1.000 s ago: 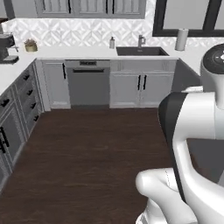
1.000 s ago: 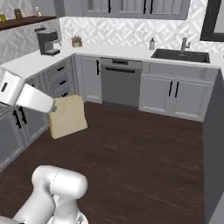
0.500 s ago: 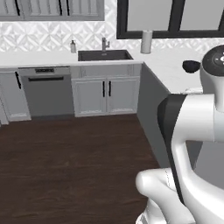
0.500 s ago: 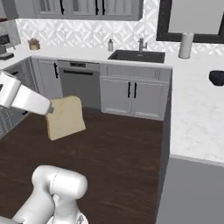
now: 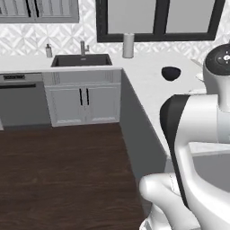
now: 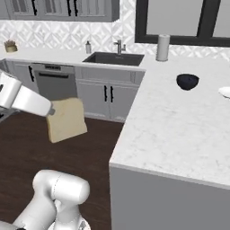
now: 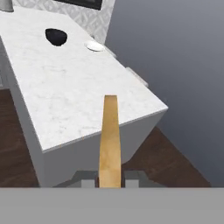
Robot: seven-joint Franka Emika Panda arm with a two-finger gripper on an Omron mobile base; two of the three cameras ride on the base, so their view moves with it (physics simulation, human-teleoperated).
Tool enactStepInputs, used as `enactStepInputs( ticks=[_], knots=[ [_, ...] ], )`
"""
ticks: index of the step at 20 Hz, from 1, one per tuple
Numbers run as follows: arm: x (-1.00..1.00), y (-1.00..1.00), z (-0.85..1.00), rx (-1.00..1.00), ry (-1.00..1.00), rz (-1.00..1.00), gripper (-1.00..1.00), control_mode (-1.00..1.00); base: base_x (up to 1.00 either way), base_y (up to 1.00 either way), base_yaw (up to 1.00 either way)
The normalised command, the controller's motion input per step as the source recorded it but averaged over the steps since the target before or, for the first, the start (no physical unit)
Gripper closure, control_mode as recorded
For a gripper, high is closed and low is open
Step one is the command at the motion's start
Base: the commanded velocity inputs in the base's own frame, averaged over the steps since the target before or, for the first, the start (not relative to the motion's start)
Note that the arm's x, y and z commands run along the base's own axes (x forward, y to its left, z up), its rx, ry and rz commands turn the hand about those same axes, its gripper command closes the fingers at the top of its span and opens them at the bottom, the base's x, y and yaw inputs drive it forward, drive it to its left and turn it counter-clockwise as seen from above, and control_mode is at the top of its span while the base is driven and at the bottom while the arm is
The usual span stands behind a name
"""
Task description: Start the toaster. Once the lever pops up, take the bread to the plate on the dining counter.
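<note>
The gripper is clamped on the bread, which it carries upright over the dark floor, well apart from the near left edge of the dining counter. In the hand view the slice appears edge-on, pinched between the two fingertips at its lower end.

Assessment of the step in hand: transport to the plate. The slice should be kept gripped and level with the counter top cleared, as its low corner could strike the overhanging edge. The approach should pass the dark blue bowl, which sits on the counter beside the plate, then lower the bread flat onto the plate before release.

Limits of observation: the plate is cut by the right frame edge in the right base view and small in the hand view. The depth of the grip on the slice cannot be judged.
</note>
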Motion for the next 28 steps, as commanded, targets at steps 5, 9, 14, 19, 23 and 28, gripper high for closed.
enactStepInputs(
  ticks=[5, 9, 14, 19, 23, 28],
  knots=[
    [0.0, 0.0, 0.0, 0.0, 0.0, 0.0, 1.0, 1.0, 0.0, -1.0, 0.05],
    [0.0, 0.0, 0.0, 0.0, 0.0, 0.0, 1.0, 1.0, 0.0, -1.0, 0.11],
    [0.0, 0.0, 0.0, 0.0, 0.0, 0.0, 1.0, 1.0, 0.0, -1.0, 0.18],
    [0.0, 0.0, 0.0, 0.0, 0.0, 0.0, 1.0, 1.0, 0.02, -1.0, 0.23],
    [0.0, 0.0, 0.0, 0.0, 0.0, 0.0, 1.0, 1.0, 0.16, -1.0, 0.35],
    [0.0, 0.0, 0.0, 0.0, 0.0, 0.0, 1.0, 1.0, 0.16, -1.0, 0.4]
  ],
)
